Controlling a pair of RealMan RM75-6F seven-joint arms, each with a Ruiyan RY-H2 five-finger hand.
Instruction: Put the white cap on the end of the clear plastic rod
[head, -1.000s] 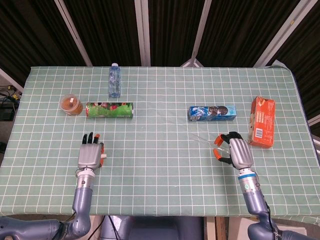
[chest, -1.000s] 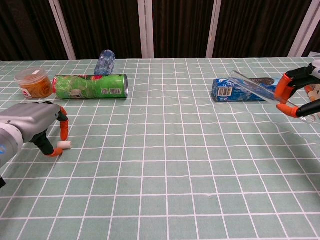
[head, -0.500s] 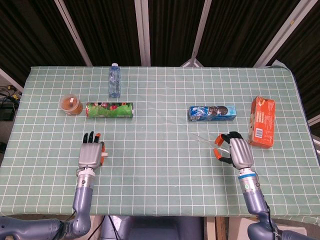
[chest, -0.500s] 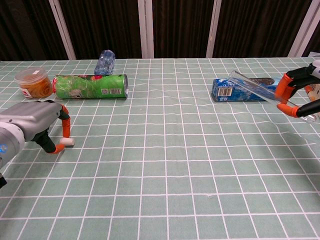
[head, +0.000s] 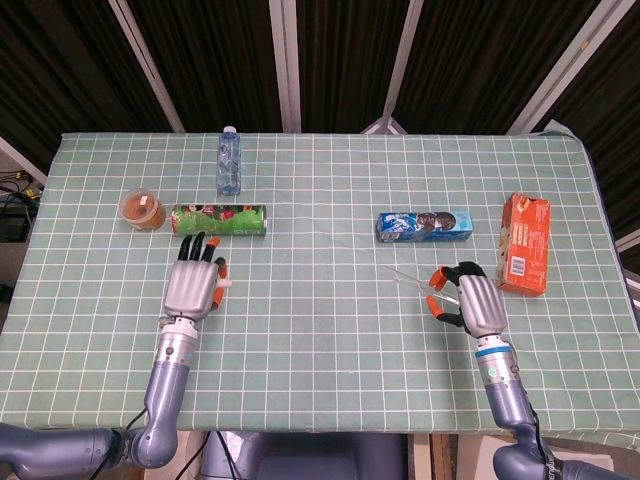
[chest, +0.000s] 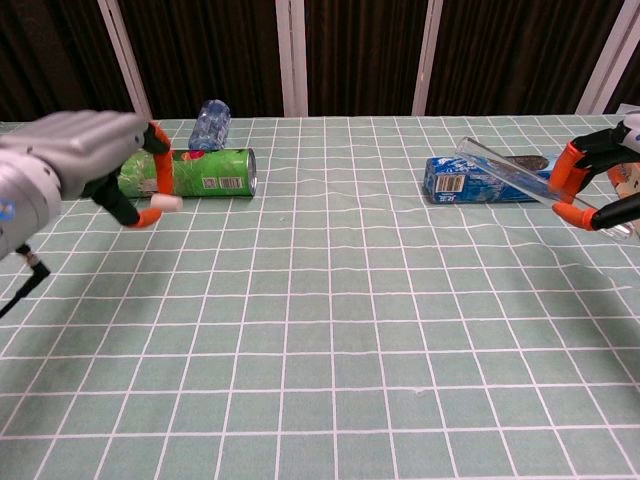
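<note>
White cap (chest: 166, 203) now rides well above the table (head: 320, 350), pinched between the orange fingertips (chest: 150, 217) of the left hand (head: 196, 283); a second ago that hand was pressed low against the cloth with the cap on the surface. The hand has also moved up toward the green can (head: 220, 219), its other fingers loosely spread. On the other side, the right hand (head: 470, 301) has hardly shifted: it grips the clear rod (chest: 510, 171), which slants up and inward in front of the blue cookie pack (head: 424, 226). Cap and rod are well apart.
</note>
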